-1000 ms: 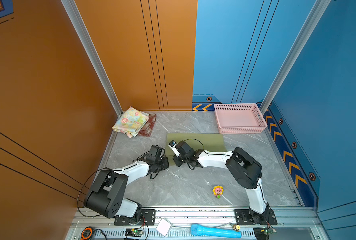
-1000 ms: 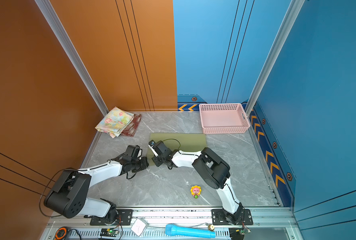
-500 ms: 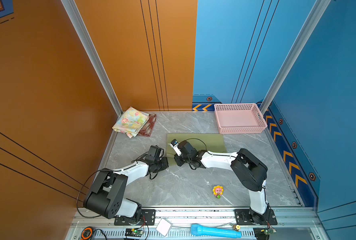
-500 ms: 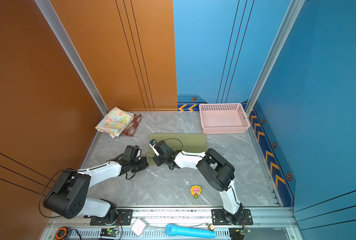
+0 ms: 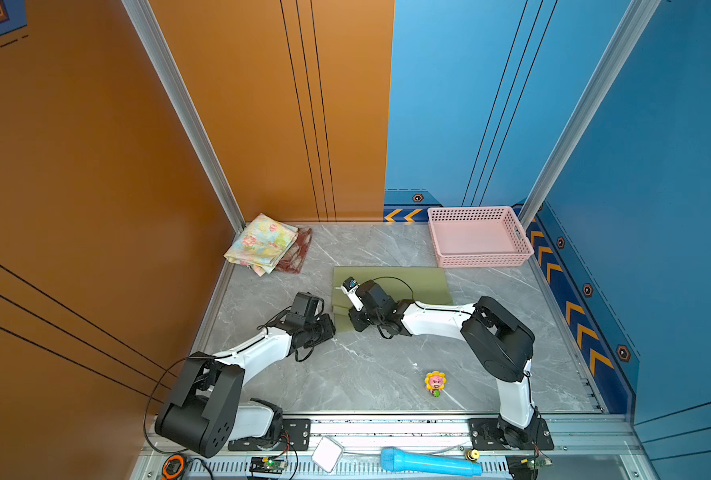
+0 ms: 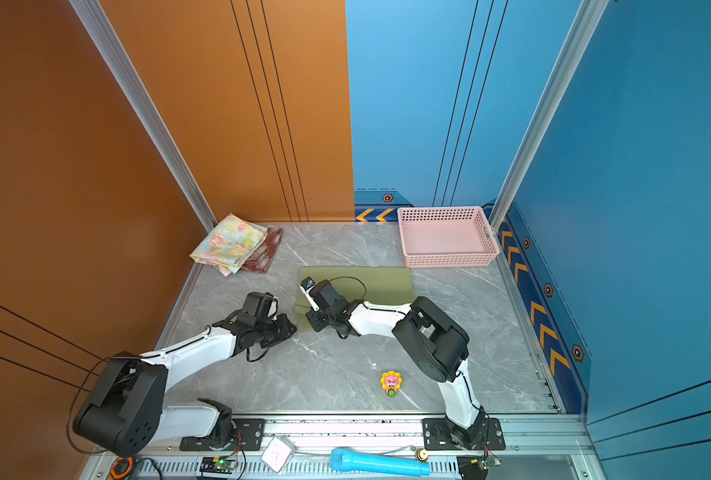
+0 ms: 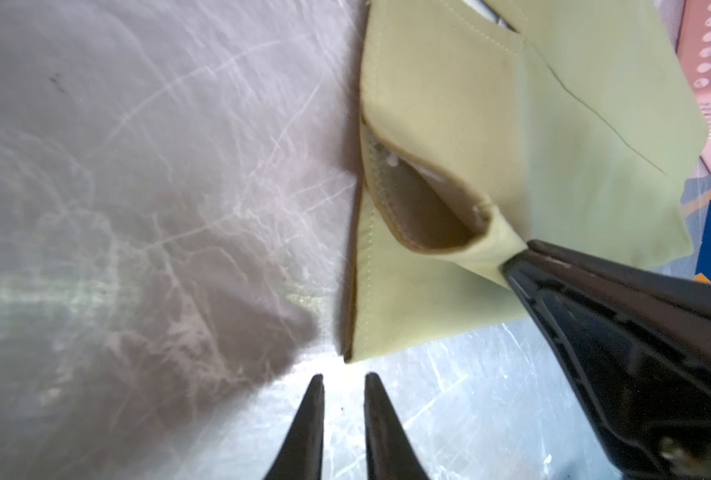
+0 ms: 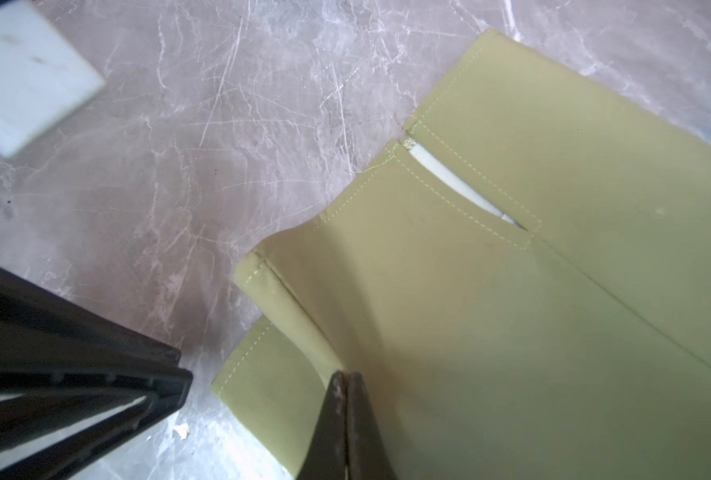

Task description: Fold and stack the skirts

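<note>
**Right claw pinching the green skirt, left claw empty next to it**

The right claw (image 8: 346, 376) is clamped on the top layer at the green skirt's (image 5: 420, 282) near-left corner, lifting that edge a little. The left claw (image 7: 344, 378) sits just off that corner over the bare table (image 5: 366, 374), open only a crack and holding nothing. The rest of the skirt lies flat mid-table. The floral skirt (image 5: 260, 243) sits on the plaid skirt (image 5: 300, 251) in the far left corner, and the pink basket (image 5: 480, 259) is far right.
</note>
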